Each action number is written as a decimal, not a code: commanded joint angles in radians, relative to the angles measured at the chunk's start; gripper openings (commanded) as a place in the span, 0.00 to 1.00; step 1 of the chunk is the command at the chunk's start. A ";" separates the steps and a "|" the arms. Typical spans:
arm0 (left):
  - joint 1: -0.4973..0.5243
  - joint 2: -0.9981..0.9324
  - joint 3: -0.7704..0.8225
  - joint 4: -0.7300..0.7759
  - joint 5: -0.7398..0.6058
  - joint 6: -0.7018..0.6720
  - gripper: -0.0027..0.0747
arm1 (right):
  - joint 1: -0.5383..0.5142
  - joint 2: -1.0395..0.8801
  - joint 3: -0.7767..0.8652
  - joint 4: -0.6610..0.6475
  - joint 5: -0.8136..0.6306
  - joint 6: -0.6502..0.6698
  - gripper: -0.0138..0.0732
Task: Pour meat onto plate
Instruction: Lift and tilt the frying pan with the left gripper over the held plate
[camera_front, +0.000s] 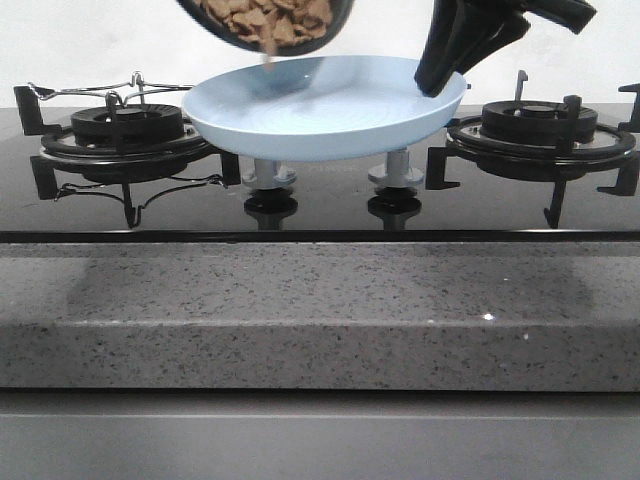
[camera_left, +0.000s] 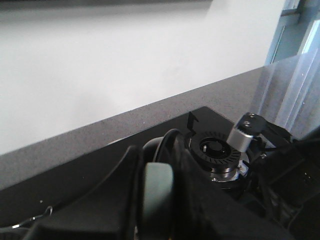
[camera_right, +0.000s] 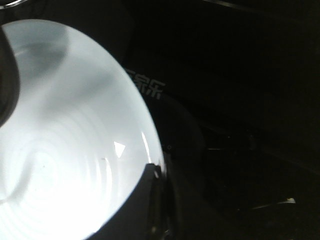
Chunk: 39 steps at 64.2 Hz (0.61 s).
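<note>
We hold the plate (camera_front: 330, 115) up off the stove (camera_front: 320, 205), tilted a little, so its bowl sits right under the lip of the tipped pan (camera_front: 268, 24) — the meat (camera_front: 262, 18) is still heaped in the pan, with one chunk dropping from the edge. Our right gripper (camera_front: 438, 80) comes down from the upper right, its jaws closed over the plate's far rim. Our left gripper (camera_left: 157, 190) seems clamped on a pale grey-green handle — presumably the pan's, though we cannot tell for sure.
</note>
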<state>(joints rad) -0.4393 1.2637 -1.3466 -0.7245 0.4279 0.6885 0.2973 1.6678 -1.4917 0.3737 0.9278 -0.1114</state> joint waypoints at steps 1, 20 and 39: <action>-0.074 -0.038 -0.033 0.115 -0.132 -0.001 0.01 | -0.001 -0.049 -0.027 0.034 -0.041 -0.005 0.09; -0.204 -0.038 -0.033 0.363 -0.184 -0.001 0.01 | -0.001 -0.049 -0.027 0.034 -0.041 -0.005 0.09; -0.209 -0.038 -0.033 0.378 -0.190 -0.001 0.01 | -0.001 -0.049 -0.027 0.034 -0.041 -0.005 0.09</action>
<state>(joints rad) -0.6408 1.2615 -1.3466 -0.3384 0.3504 0.6885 0.2973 1.6678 -1.4917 0.3737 0.9278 -0.1114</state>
